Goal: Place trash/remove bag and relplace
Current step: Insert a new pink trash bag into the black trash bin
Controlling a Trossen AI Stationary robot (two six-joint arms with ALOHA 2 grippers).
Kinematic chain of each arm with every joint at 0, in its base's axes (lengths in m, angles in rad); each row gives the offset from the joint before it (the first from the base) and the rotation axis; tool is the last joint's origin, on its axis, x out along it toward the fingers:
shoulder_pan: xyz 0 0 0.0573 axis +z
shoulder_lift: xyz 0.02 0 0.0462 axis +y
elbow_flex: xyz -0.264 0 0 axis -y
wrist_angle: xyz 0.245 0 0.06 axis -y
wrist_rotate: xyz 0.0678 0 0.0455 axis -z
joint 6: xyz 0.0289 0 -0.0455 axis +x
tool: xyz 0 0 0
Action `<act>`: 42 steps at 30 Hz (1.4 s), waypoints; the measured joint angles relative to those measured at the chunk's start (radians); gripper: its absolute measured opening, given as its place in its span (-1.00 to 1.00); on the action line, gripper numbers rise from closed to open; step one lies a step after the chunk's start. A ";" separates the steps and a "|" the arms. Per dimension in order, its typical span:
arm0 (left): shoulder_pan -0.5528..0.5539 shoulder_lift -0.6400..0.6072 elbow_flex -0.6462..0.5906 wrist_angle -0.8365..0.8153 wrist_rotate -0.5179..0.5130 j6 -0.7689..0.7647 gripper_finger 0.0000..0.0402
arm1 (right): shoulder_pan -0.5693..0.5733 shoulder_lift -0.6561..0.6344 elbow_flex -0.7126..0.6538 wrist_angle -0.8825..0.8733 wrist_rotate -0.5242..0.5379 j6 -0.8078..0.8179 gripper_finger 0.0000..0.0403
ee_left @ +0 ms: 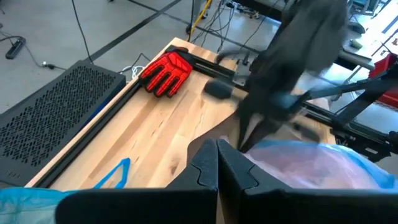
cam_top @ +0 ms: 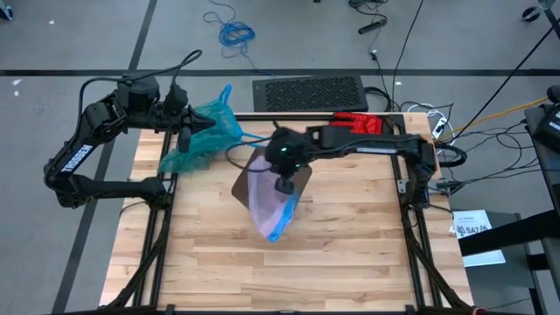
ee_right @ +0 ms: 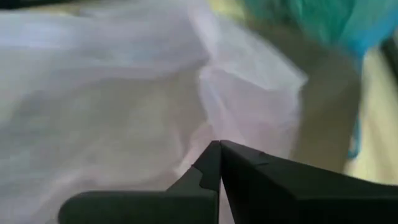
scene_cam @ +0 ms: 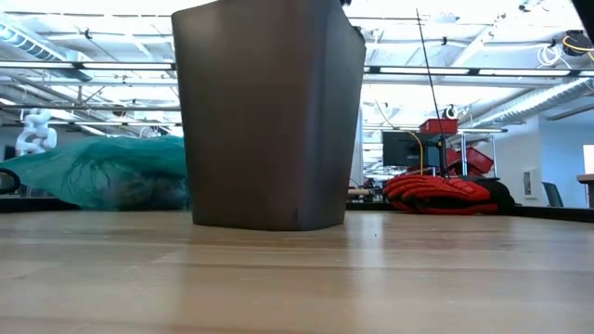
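Note:
The teal bag (cam_top: 208,131) lies bunched at the table's far-left corner, and it also shows in the low view (scene_cam: 102,172), resting on the wood. Its blue tie (ee_left: 115,174) trails on the tabletop. My left gripper (cam_top: 185,133) is shut right above that bag. A dark bin (scene_cam: 269,111) stands upright mid-table. My right gripper (cam_top: 284,182) is over the bin, shut on a pale pink-lilac bag (cam_top: 267,197) with a blue edge (cam_top: 276,231). No loose scraps of trash are in view. My left gripper (ee_left: 217,152) has its fingers together over the teal bag (ee_left: 25,199); I cannot tell whether it touches the plastic. My right gripper (ee_right: 219,148) pinches the pink-lilac bag's thin film (ee_right: 205,118) from above, over the bin. One layer or several, I cannot tell. The bag spreads slack toward the near edge.
A red-and-black glove (cam_top: 359,122) lies at the far edge, right of the bin, and it shows too in the low view (scene_cam: 436,193). A black perforated panel (cam_top: 308,91) sits just beyond the far edge. Bare wood (cam_top: 350,245) fills the near half.

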 joint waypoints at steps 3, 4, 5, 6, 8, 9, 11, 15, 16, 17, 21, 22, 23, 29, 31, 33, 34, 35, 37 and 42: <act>0.000 0.000 0.000 0.000 0.000 0.000 -1.00 | 0.001 -0.048 0.004 0.000 -0.040 -0.107 -1.00; 0.000 0.000 0.000 0.000 0.000 0.000 -1.00 | 0.001 -0.057 0.003 0.003 -0.054 -0.143 -1.00; 0.000 0.000 0.000 0.000 0.000 0.000 -1.00 | 0.006 -0.063 0.002 0.014 -0.064 -0.178 -1.00; 0.000 0.000 0.000 0.000 0.000 0.000 -1.00 | 0.011 -0.069 0.001 0.037 -0.064 -0.212 -1.00; 0.000 0.000 0.000 0.000 0.000 0.000 -1.00 | 0.024 -0.078 0.009 0.106 -0.066 -0.260 -1.00; 0.000 0.000 0.000 0.000 0.000 0.000 -1.00 | 0.029 -0.077 0.021 0.134 -0.069 -0.272 -1.00; 0.000 0.000 0.000 0.000 0.000 0.000 -1.00 | 0.039 -0.057 0.043 0.188 -0.073 -0.290 -1.00; 0.000 0.000 0.000 0.000 0.000 0.000 -1.00 | 0.041 0.024 0.078 0.204 -0.108 -0.302 -1.00; 0.000 0.000 0.000 0.000 0.000 0.000 -1.00 | 0.040 0.044 0.087 0.189 -0.130 -0.296 -1.00; 0.000 0.000 0.000 0.000 0.000 0.000 -1.00 | 0.040 0.061 0.097 0.166 -0.153 -0.291 -1.00; 0.000 0.000 0.000 0.000 0.000 0.000 -1.00 | 0.040 0.108 0.109 0.060 -0.174 -0.260 -1.00; 0.000 0.000 0.000 0.000 0.000 0.000 -1.00 | 0.040 0.112 0.109 0.035 -0.173 -0.251 -1.00; 0.000 0.000 0.000 0.000 0.000 -0.001 -1.00 | 0.038 0.112 0.109 0.007 -0.168 -0.243 -1.00; 0.000 0.000 0.000 -0.003 0.001 0.000 -1.00 | 0.027 0.140 0.115 -0.113 -0.092 -0.218 -1.00; 0.000 0.000 0.000 -0.005 0.001 0.000 -1.00 | 0.028 0.151 0.117 -0.133 -0.070 -0.220 -1.00; 0.000 0.000 0.000 -0.005 0.001 0.000 -1.00 | 0.029 0.162 0.117 -0.141 -0.051 -0.223 -1.00; 0.000 0.000 0.000 -0.005 0.001 0.000 -1.00 | 0.029 0.167 0.117 -0.139 -0.052 -0.223 -1.00; 0.000 0.000 0.000 -0.005 0.001 0.000 -1.00 | 0.029 0.169 0.117 -0.139 -0.045 -0.222 -1.00; 0.000 0.000 0.000 -0.007 0.002 -0.001 -1.00 | 0.031 0.170 0.116 -0.136 -0.028 -0.225 -1.00; 0.000 -0.006 0.000 -0.017 0.007 -0.001 -1.00 | 0.042 0.179 0.152 -0.170 -0.029 -0.218 -1.00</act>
